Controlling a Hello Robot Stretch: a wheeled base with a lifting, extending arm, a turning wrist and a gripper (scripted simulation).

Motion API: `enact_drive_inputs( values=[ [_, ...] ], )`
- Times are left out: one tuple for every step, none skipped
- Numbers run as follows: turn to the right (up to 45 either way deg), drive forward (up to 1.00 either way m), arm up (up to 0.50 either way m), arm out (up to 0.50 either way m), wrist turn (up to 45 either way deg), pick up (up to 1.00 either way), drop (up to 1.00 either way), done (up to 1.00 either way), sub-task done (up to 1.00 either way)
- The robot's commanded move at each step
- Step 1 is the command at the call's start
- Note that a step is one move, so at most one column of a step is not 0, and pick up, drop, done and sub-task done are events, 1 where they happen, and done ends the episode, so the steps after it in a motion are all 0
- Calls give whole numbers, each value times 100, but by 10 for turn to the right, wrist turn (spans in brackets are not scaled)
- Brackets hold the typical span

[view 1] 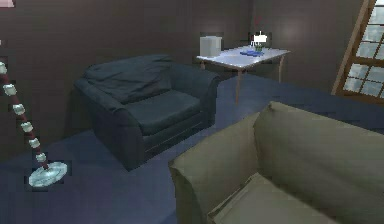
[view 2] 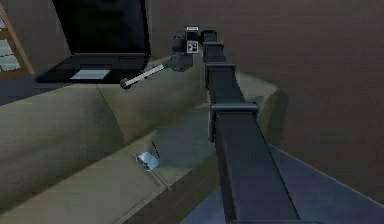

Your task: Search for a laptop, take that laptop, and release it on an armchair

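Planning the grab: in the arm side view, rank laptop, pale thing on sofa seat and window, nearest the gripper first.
1. Laptop, just left of the gripper.
2. Small pale thing, below on the seat.
3. Window, far left edge.

A home living room: a dark armchair [view 1: 145, 100], an olive sofa [view 1: 300, 165], a small table [view 1: 225, 60] and a window [view 1: 366, 55].

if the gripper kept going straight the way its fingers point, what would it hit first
Most likely the open laptop: the gripper points toward its base in the arm side view, though depth is unclear.
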Motion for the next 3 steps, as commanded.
enact_drive_inputs(
  values=[
    [0,0,0,0,-450,0,0,0,0],
    [0,0,0,0,-240,0,0,0,0],
    [0,0,0,-46,0,0,0,0,0]
  ],
)
